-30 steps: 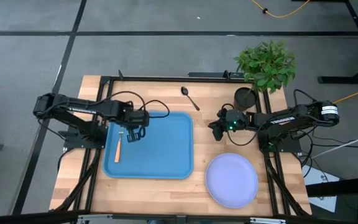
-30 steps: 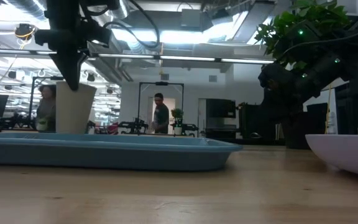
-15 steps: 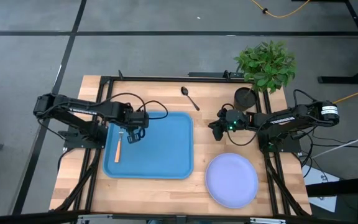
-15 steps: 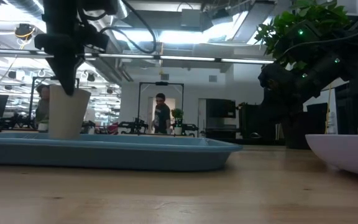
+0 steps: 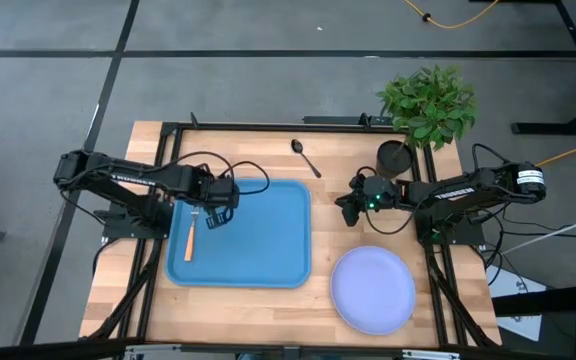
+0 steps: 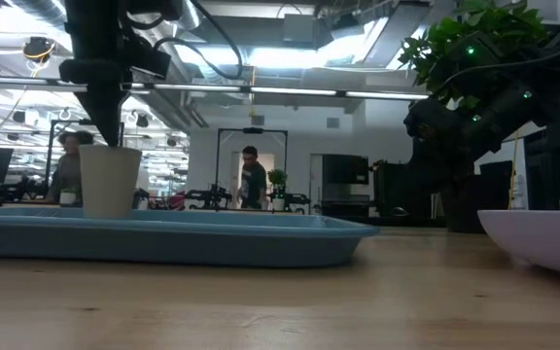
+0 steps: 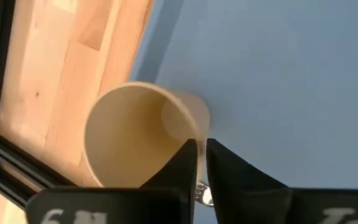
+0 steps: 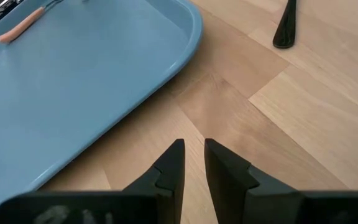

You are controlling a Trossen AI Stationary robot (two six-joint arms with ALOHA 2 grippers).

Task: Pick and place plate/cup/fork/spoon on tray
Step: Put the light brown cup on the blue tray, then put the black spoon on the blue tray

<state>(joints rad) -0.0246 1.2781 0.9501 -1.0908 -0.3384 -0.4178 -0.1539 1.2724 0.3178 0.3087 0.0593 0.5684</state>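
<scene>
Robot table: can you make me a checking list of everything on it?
Surface: wooden table.
Job's things: cup upright on tray; fork on tray; spoon and plate on the table.
Clutter: plant in pot.
Grippers: left gripper at the cup's rim, a narrow gap between its fingers; right gripper above bare table.
Cables: yellow cable on floor.
Surroundings: people beyond the table.
</scene>
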